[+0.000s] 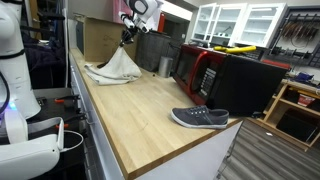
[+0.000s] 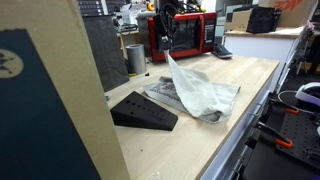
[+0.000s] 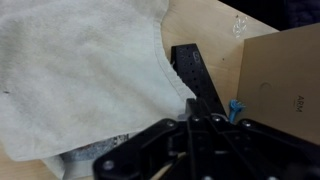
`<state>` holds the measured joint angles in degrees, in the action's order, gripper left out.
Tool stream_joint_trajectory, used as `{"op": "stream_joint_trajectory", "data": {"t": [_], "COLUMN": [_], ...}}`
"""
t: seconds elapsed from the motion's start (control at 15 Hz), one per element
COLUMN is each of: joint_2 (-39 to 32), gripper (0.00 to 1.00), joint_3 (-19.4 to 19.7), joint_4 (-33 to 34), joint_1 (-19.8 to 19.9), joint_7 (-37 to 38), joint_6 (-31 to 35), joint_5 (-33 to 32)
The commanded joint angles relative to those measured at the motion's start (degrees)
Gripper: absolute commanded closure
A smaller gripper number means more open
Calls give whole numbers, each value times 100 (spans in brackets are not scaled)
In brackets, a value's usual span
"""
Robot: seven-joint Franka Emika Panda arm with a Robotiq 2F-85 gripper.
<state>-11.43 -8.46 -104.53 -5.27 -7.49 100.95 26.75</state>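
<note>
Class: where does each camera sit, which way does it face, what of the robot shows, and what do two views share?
Exterior view: beyond the counter's shoe end, facing along it; arm and end effector holding up the cloth.
Exterior view: beside the cardboard, facing the microwave; end effector.
Wrist view: looking down; end effector.
Shared: cloth, black wedge.

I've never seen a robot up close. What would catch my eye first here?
The gripper pinches a white cloth by one corner and holds it up in a peak, the rest draped on the wooden counter. A grey shoe lies alone near the counter's end. A black wedge sits beside the cloth.
</note>
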Motion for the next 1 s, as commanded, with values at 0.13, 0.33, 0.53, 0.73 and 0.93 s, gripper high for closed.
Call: {"op": "stream_joint_trajectory", "data": {"t": [0.13, 0.33, 0.53, 0.73, 0.93], "joint_2": [31, 34, 38, 36, -315], "gripper": [100, 100, 100, 100, 100], "joint_3": [11, 20, 27, 27, -136], "joint_4": [107, 96, 84, 131, 593], "joint_1": [-41, -48, -62, -53, -335], "joint_7": [475, 666, 871, 1020, 1608], "joint_6": [35, 90, 155, 143, 310], "joint_5": [285, 344, 327, 351, 375]}}
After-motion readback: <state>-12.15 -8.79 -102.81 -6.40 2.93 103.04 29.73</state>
